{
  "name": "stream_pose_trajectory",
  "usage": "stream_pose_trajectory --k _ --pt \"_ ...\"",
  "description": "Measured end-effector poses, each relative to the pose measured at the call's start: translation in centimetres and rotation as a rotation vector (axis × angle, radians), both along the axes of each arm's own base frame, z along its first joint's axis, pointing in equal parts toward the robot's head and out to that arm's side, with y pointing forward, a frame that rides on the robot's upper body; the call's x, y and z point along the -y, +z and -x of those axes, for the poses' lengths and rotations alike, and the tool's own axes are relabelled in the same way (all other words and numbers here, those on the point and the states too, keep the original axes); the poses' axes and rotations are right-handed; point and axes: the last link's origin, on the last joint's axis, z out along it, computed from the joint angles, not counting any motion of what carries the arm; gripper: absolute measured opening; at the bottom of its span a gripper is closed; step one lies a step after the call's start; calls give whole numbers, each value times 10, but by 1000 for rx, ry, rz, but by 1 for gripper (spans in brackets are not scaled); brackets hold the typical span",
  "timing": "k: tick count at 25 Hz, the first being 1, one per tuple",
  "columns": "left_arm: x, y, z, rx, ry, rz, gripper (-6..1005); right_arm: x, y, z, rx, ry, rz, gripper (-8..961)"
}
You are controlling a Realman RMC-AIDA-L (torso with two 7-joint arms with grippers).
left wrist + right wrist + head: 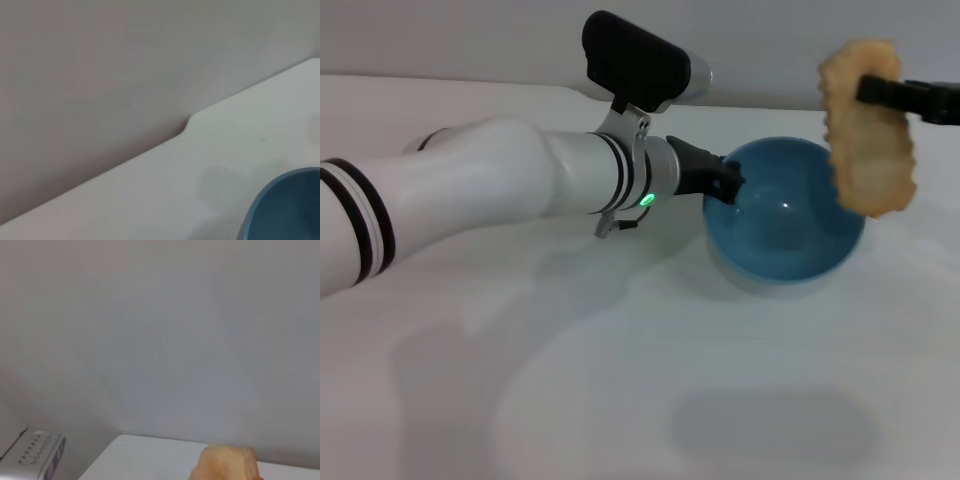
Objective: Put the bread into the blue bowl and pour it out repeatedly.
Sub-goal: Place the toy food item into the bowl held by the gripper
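Hiding its arm offscreen, right hand pinches bread.

L arm is being stretched across toward centre, left gripper clamped; right gripper is being held raised, pinched closed.

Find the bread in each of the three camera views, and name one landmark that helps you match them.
Head view: the bread hangs upper right, gripped above the blue bowl.
Left wrist view: not in it; only the bowl's rim shows.
Right wrist view: its end pokes in at the bottom edge.
Shared landmark: the white table.
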Motion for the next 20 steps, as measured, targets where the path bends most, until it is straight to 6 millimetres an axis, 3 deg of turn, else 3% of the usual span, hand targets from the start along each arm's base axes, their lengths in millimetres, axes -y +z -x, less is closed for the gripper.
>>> stream_pose_trajectory --k 7,13,20 --pt "-2 -1 -4 9 7 -2 0 -5 -44 -1 -27 -61 56 214" --pt "-3 1 -1 10 19 -7 0 -3 -54 -4 6 -70 77 186" --pt "-3 0 -4 8 12 -5 0 -2 -56 -8 17 -81 80 376"
